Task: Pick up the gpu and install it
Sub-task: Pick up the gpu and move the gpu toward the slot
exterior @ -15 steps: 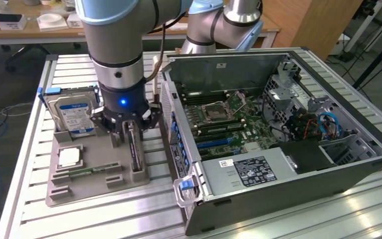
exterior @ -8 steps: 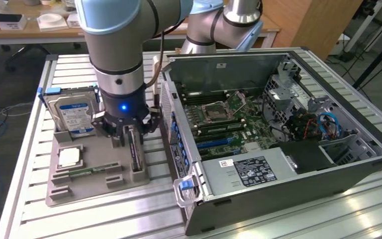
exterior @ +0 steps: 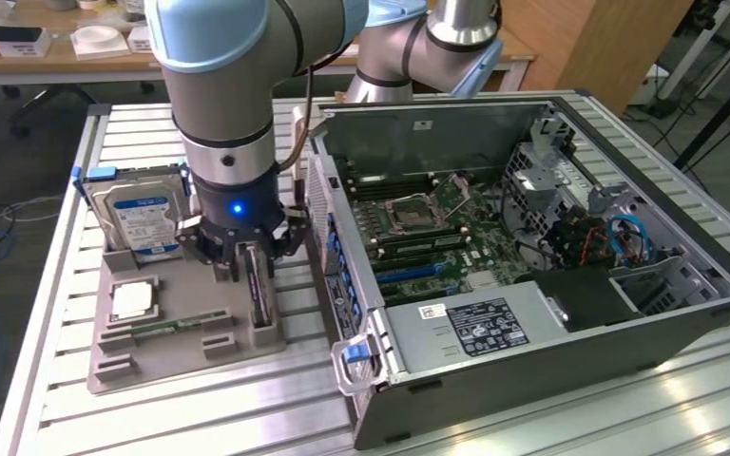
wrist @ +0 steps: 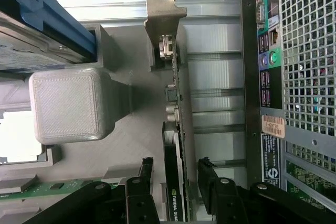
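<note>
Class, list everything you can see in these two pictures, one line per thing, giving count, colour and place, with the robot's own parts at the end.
table: one, silver, slatted, under everything
holder tray: one, grey, on the table at the exterior view's left
computer case: one, black, lying open beside the tray
gpu: one, dark, standing on edge in the tray
hard drive: one, silver with blue-white label, upright at the tray's far end
processor chip: one, silver, flat on the tray
memory stick: one, green, lying in a tray slot
arm: one, grey and light blue, above the tray
pincer: one, black, open, astride the gpu
</note>
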You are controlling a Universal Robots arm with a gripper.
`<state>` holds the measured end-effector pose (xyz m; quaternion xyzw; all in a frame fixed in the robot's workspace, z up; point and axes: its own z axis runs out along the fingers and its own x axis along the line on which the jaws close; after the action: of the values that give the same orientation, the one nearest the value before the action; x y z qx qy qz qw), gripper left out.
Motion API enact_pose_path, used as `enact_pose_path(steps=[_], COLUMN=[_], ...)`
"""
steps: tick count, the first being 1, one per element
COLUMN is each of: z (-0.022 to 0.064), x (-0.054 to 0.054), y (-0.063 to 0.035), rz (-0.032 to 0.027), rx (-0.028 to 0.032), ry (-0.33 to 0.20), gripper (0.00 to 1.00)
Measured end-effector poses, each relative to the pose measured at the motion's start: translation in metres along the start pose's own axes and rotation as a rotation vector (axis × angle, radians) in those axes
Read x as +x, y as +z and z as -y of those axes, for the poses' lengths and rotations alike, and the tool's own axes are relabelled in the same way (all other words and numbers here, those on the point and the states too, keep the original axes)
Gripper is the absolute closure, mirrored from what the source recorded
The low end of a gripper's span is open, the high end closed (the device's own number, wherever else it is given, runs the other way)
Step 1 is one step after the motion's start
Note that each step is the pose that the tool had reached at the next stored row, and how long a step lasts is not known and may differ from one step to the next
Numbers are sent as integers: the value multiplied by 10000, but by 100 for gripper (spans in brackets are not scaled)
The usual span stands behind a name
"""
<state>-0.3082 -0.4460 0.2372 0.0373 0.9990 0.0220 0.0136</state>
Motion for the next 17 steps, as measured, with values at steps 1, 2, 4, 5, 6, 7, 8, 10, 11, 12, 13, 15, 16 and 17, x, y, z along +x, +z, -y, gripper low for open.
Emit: enact_pose_path(steps=[1, 2, 4, 5, 6, 7, 8, 10, 11, 12, 13, 15, 16, 17], z=[0, 0, 0, 0, 0, 0, 0, 0, 0, 0, 0, 0, -1, -1], x=[0, 0, 0, 0, 0, 0, 0, 0, 0, 0, 0, 0, -1, -6], y=[0, 0, 0, 0, 0, 0, 0, 0, 0, 0, 0, 0, 1, 2], rz=[0, 0, 0, 0, 0, 0, 0, 0, 0, 0, 0, 0, 1, 2], rx=[0, 0, 0, 0, 0, 0, 0, 0, 0, 0, 0, 0, -1, -3], ry=[0, 0, 0, 0, 0, 1, 0, 0, 0, 0, 0, 0, 1, 0], gripper=[53, 53, 53, 53, 54, 54, 61, 61, 61, 61, 62, 69, 69, 69])
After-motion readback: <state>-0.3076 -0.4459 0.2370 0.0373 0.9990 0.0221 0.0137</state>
